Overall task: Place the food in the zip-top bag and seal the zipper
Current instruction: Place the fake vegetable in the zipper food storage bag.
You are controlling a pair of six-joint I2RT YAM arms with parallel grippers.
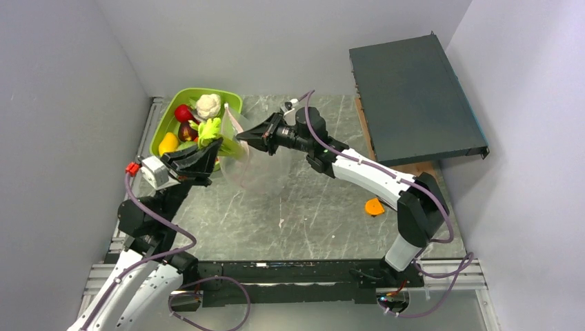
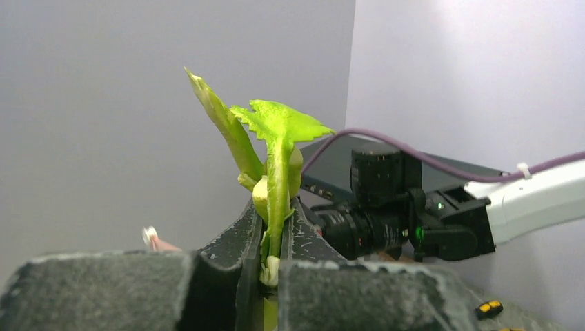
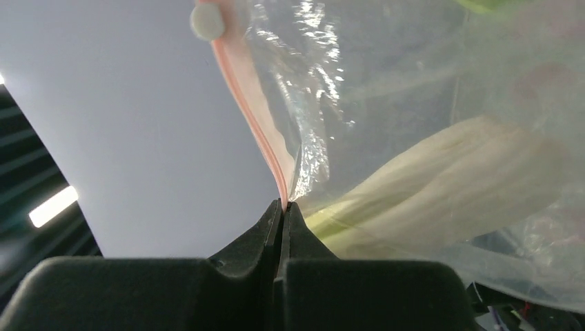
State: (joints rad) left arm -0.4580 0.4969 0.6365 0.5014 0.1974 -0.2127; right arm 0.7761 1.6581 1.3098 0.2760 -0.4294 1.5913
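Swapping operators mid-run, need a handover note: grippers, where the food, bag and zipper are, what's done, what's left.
Left gripper: shut on the leafy green, which is upright near the bag's mouth.
Right gripper: shut on the zipper, holding the mouth of the zip-top bag up.
Tray: holds the red piece, white piece, yellow piece and dark purple piece.
Done: leafy green picked, bag mouth raised. A pale stalk shows through the bag; I cannot tell whether it is inside.
Left: drop in the leafy green, load the tray pieces, seal the zipper.
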